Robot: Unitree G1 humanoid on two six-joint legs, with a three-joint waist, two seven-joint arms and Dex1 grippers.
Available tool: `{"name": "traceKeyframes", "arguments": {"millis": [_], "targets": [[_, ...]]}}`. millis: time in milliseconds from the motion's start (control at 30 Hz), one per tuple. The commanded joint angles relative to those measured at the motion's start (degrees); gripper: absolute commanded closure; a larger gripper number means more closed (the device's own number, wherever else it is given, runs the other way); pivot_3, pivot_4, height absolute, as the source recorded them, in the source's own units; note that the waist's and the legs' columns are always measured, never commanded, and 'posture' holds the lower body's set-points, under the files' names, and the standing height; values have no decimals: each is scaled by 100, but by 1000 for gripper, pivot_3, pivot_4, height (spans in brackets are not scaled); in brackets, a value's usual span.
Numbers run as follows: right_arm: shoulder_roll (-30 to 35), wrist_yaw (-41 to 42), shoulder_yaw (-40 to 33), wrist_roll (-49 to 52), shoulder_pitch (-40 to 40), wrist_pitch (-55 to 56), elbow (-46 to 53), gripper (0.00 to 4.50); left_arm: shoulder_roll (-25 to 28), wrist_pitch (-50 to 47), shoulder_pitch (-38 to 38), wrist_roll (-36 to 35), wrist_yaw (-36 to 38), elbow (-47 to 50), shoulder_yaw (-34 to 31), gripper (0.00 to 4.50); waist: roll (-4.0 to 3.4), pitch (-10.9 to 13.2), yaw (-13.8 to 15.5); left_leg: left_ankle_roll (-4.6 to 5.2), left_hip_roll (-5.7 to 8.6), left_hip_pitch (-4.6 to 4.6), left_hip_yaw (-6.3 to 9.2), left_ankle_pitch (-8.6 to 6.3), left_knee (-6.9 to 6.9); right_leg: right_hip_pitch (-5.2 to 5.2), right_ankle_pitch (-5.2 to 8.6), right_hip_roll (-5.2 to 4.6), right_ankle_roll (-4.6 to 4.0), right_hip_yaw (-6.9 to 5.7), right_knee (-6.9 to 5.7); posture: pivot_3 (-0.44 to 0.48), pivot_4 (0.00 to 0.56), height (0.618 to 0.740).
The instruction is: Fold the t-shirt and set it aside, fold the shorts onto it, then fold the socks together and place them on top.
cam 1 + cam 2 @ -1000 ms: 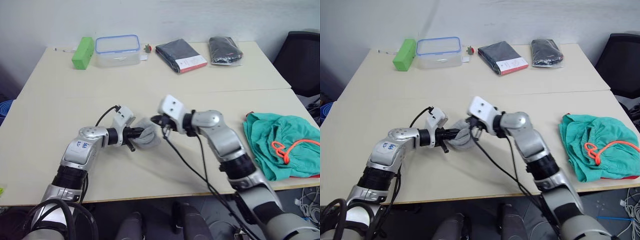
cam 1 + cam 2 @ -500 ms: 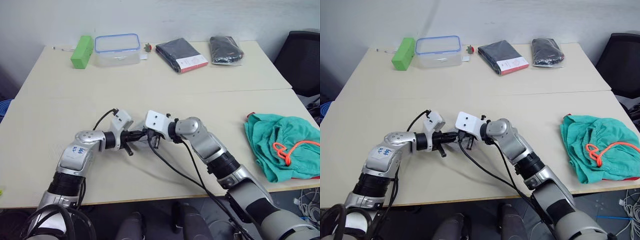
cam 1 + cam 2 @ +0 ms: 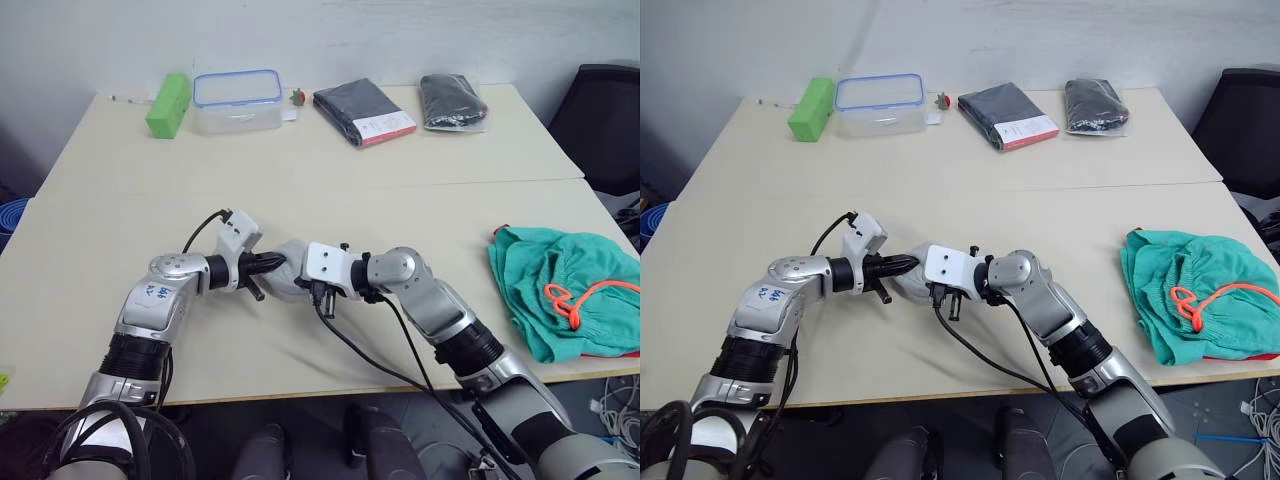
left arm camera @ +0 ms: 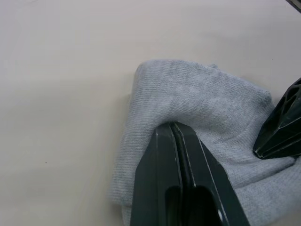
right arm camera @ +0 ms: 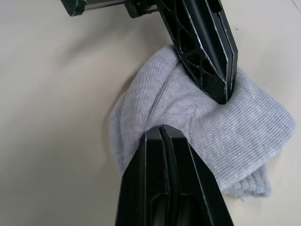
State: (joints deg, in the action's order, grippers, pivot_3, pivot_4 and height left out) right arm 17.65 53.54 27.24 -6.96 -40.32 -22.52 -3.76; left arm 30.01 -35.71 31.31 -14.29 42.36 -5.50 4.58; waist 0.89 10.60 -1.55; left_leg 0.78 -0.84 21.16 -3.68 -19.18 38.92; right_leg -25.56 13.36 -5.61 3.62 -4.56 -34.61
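Observation:
The grey socks lie bunched on the table near its front middle. My left gripper comes in from the left, shut, its tip pinching a fold of the socks. My right gripper meets it from the right, also shut on the socks' fabric, with the two tips close together. The teal shorts with an orange drawstring sit crumpled at the table's right edge. Beneath them a red edge of the t-shirt peeks out; the rest of it is hidden.
Along the far edge stand a green box, a clear container with a blue-rimmed lid and two dark packaged garments. A black chair is off the right side. A cable trails from my right wrist.
My right gripper has swung in from the right and come down onto the socks beside the left gripper. The left gripper has stayed at the socks, which now rest on the table.

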Motion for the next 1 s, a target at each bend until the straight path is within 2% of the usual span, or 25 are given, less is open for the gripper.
{"name": "traceKeyframes", "arguments": {"millis": [33,167,267,333,400,533,633,833,1000], "targets": [[42,70,-442,492,261,-474,459,4500,2,38,-44,103,17,52,99,4455,0,0,11,0,0,1,0,0,0,0,0,-1,0,-1,0,0,150,740],[113,181,-1305,1473,393,-1974,963,4500,54,85,-204,188,92,303,288,4455,0,0,16,4,1,6,0,-2,1,0,0,-5,1,0,0,0,150,740],[231,253,-1720,2096,381,-3061,1038,3893,86,161,-306,291,96,430,384,4500,0,0,21,7,0,5,3,-5,-1,0,0,-8,0,-1,6,0,150,740],[195,160,-1989,2429,303,-3670,835,3174,98,220,-352,351,85,489,426,4500,-1,1,18,10,0,5,5,-7,-3,0,0,-9,0,-1,14,0,150,740],[-32,-149,-2352,2611,32,-4289,91,2529,74,206,-408,374,53,595,439,4500,-2,1,-5,10,-1,4,6,-7,-6,0,0,-11,-1,-1,15,0,150,740],[-388,-421,-2674,2949,-370,-4987,-815,1029,58,151,-496,399,34,757,442,4500,-7,2,-10,10,-1,2,5,-6,-9,-3,0,-14,-6,1,11,0,150,740],[-674,-550,-2716,3099,-609,-5187,-1345,96,86,141,-582,437,23,848,444,4500,-9,1,-21,9,-1,-3,3,-5,-18,-3,0,-14,-7,3,11,0,150,740],[-1341,-816,-2662,3160,-1015,-5241,-2461,41,106,89,-688,455,-33,984,391,4500,-11,-2,-70,9,-1,-8,-1,-5,-22,-2,0,-13,-7,6,8,0,150,740],[-1690,-920,-2543,3070,-1134,-5002,-2915,41,121,6,-767,443,-75,1139,332,4500,-17,-30,-161,-1,-1,-25,-5,9,-62,1,0,-11,-7,10,8,0,150,740]]}}
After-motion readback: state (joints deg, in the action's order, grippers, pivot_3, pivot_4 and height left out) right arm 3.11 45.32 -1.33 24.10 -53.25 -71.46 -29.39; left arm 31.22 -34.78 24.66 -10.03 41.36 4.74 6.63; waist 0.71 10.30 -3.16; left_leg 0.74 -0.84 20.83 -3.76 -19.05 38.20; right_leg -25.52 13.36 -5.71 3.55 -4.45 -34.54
